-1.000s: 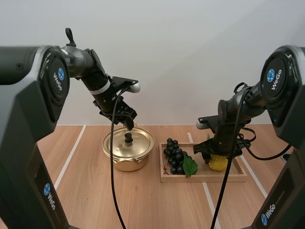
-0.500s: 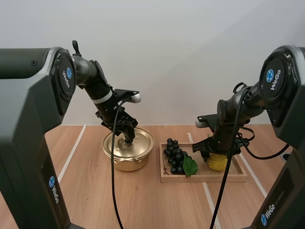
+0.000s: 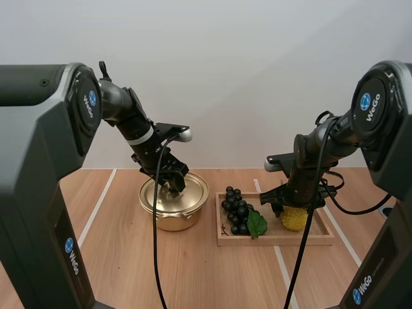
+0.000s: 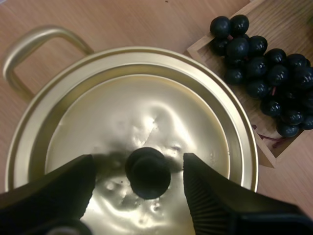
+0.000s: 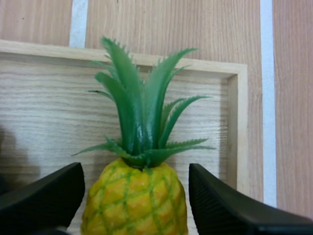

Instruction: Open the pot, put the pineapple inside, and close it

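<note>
Pot [image 3: 168,217]: gold, on table [image 3: 129,257], just beside wooden tray [image 5: 235,122]; lid [image 4: 146,112] on, seated flat in the rim.
Knob [image 4: 147,172]: black, at lid centre, between my L fingers.
L gripper [image 4: 139,169]: fingers apart, one each side of knob, gap on both sides, nothing pinched yet.
Pineapple [image 5: 134,203]: on its side in the tray, near its far corner, well apart from grapes [image 4: 264,68] at the pot end.
R gripper [image 5: 135,176]: fingers apart, flanking the fruit's shoulders just under the leaves; can't confirm contact.
Step, my read: pinch knob w/ L, lift lid off.
Doing it well: knob sits nearer one finger than the other, so centre first, else closing shoves the lid sideways. Get pads below the knob's head, squeeze firm, pull straight up, keep lid level.
R side: grip the body, not the leaves; wait till the pot's mouth is clear.
Risk: thin shiny lid may tilt or slip if pinched off-centre.
</note>
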{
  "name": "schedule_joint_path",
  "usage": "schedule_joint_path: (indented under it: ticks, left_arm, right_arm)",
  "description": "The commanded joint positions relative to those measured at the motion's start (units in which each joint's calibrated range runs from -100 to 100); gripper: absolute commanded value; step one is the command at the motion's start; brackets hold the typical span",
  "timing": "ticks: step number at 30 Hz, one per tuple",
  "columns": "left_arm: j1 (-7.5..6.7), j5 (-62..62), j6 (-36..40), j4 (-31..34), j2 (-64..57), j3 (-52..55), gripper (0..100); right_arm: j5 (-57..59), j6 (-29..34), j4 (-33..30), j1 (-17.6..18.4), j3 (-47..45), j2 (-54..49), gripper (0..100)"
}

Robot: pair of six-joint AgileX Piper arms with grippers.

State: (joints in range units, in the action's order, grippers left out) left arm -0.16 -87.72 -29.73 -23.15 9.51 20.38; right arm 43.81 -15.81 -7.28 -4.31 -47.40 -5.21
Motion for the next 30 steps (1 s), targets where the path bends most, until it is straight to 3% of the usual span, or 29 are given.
schedule_joint_path:
  ticks: [1,5,13,30]
  left_arm:
    - [-1.36,0.75,-0.25,-1.3,0.03,0.59,83]
    - [-2.85,0.74,1.33,0.95,0.03,0.59,76]
    - [-3.23,0.81,8.73,15.34,0.03,0.59,75]
    - [-3.23,2.08,6.48,7.51,0.03,0.59,72]
  right_arm:
    - [-0.28,-0.02,0.21,-0.26,-0.28,-0.19,100]
    - [-0.28,-0.02,0.21,-0.26,-0.28,-0.19,100]
    - [-0.64,-0.12,0.21,-0.26,-0.28,-0.19,100]
    - [-0.65,-0.22,0.21,-0.26,-0.28,-0.19,100]
